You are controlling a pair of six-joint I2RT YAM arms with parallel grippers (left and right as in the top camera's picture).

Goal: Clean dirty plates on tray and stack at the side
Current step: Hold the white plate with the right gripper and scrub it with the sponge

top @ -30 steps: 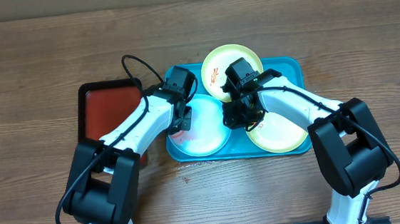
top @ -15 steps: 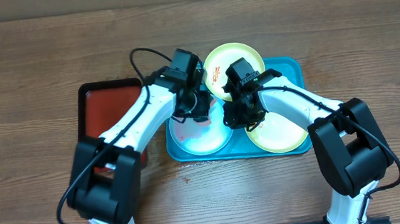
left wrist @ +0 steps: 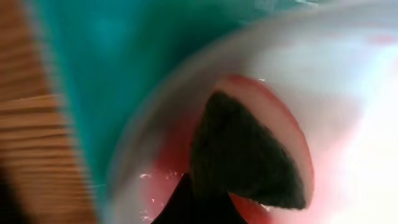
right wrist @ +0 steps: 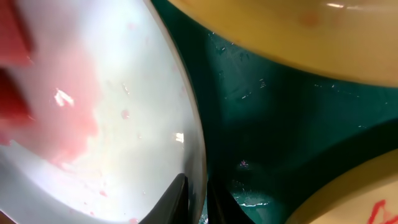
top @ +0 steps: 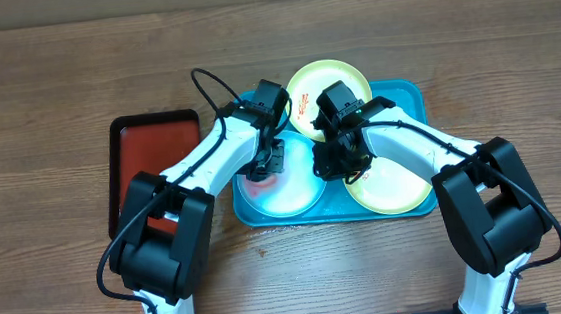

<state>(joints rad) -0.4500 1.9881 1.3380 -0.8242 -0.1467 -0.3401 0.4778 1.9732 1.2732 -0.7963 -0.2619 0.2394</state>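
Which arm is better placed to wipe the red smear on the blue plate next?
Left. The left gripper is shut on a dark pad resting on the red smear of the light blue plate; the right gripper pinches that plate's rim, likely steadying it.

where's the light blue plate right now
Overhead, the light blue plate lies in the left half of the tray, beside the near yellow-green plate and under the left gripper.

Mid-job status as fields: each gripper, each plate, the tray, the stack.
left gripper: shut on dark wiping pad, pressed on light blue plate
right gripper: pinching that plate's rim
far yellow-green plate: on tray, red smears
near yellow-green plate: on tray
side stack: not started
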